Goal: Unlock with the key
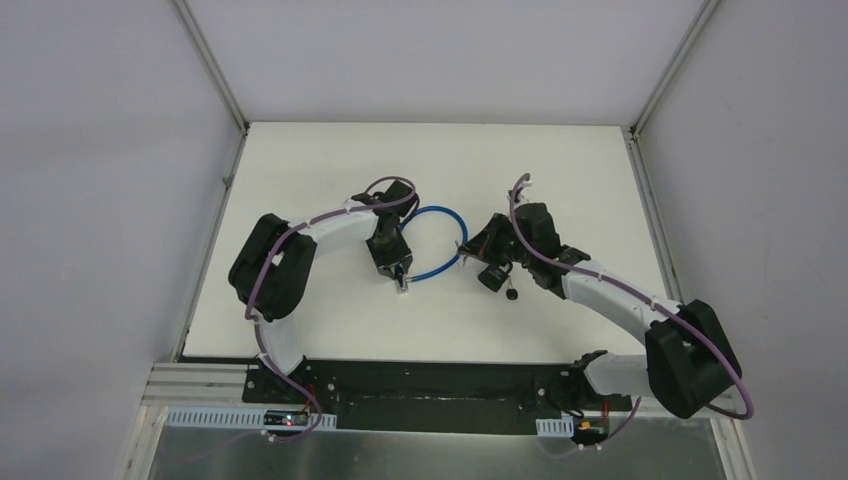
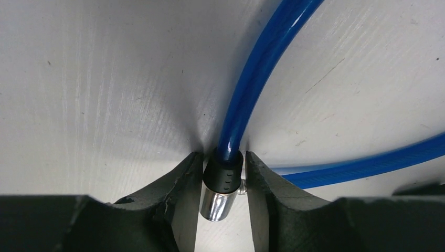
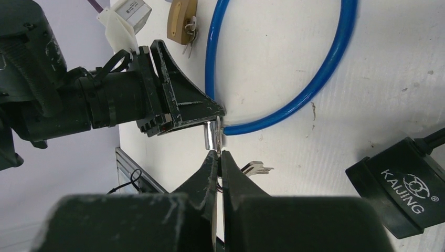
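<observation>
Top external view first: where do we find the two hands?

We see the left hand point(image 1: 400, 277) over the white tabletop point(image 1: 330, 160), at the near side of the blue cable point(image 1: 447, 214) loop. The right hand point(image 1: 468, 248) sits at the loop's right side, pointing toward it.

And what does the left hand have?

From the left wrist we see its fingers point(image 2: 181, 178) closed on the cable end point(image 2: 224, 173), one on each side of the black collar. The shiny metal pin point(image 2: 215, 207) sticks out toward the camera, and the cable curves away across the tabletop.

Can we say as much for the right hand?

Only partly. In the right wrist view its fingers point(image 3: 202, 173) are pressed together with no more than a slit between them, tips aimed at the metal pin. Whether something thin is pinched there, we cannot tell.

Where is the key?

We make out a silver key point(image 3: 258, 168) showing just beside the right hand's finger, on its right. Held or lying loose, we cannot tell. The black lock body point(image 3: 399, 184), marked KAIJING, lies further right on the tabletop. A brass padlock point(image 3: 181, 21) lies beyond the left hand.
</observation>
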Motion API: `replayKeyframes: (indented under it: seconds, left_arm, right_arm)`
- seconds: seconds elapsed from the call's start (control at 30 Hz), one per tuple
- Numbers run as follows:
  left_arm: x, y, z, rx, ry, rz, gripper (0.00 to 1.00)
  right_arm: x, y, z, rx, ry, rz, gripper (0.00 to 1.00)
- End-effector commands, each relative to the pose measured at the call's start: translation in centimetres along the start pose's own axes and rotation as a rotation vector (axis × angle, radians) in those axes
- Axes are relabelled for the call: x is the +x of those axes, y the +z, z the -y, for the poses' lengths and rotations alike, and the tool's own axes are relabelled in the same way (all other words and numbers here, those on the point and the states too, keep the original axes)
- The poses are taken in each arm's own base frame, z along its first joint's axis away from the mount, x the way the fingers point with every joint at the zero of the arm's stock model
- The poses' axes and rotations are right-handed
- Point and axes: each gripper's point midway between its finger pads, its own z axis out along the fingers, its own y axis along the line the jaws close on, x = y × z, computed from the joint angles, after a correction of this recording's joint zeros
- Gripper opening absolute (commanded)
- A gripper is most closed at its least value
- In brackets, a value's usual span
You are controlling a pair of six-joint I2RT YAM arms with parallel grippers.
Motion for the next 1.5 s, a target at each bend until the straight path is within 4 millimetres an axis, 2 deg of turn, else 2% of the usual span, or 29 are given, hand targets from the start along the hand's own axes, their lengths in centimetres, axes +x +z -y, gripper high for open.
replayKeyframes:
  seconds: [0.0,0.1,0.33,0.57,0.7,0.73,0.77,0.87,0.97,1.13,1.33,1.47]
  left_arm:
    - [0.5,1.1,-0.4,-0.052,-0.013,0.004,0.39]
    - [0.6,1.3,-0.7,-0.078,-0.001,0.003,0.41]
    - [0.0,1.4,-1.7,-0.168,0.064,0.019,0.31]
    - [0.0,1.5,-2.6,-0.281,0.187,0.007,0.35]
    - [0.0,1.4,-2.2,-0.270,0.188,0.003,0.09]
    - [-0.2,1.2,-1.9,-0.259,0.191,0.009,0.01]
    - [-0.5,0.9,-1.4,-0.241,0.194,0.018,0.00]
    - [-1.5,-0.8,0.6,-0.176,0.199,0.056,0.00]
    - [-2.7,-2.9,4.1,-0.035,0.143,0.032,0.00]
    - [-4.8,-5.7,9.1,0.195,0.004,-0.009,0.00]
    - [-5.8,-6.6,12.5,0.349,-0.089,-0.105,0.00]
    - [-5.6,-6.3,13.5,0.393,-0.123,-0.154,0.00]
  right_arm:
    - [-0.8,0.1,-1.0,-0.038,-0.028,0.006,0.00]
    - [-0.8,0.2,-1.0,-0.046,-0.026,0.005,0.00]
    - [-0.9,0.3,-1.6,-0.079,-0.027,0.001,0.00]
    - [-1.3,0.2,-1.7,-0.079,-0.028,0.013,0.00]
    - [-1.4,0.2,-1.7,-0.079,-0.030,0.017,0.00]
    - [-1.4,0.2,-1.7,-0.080,-0.032,0.018,0.00]
    - [-1.4,0.2,-1.7,-0.081,-0.033,0.017,0.00]
    - [-1.3,0.2,-1.9,-0.089,-0.041,0.005,0.00]
    - [-1.3,0.4,-2.1,-0.081,-0.033,-0.021,0.00]
    - [-1.8,1.1,-4.0,-0.133,-0.020,-0.087,0.00]
    - [-0.1,1.9,-3.8,-0.161,0.008,-0.192,0.00]
    - [0.6,2.5,-4.1,-0.191,0.058,-0.237,0.00]
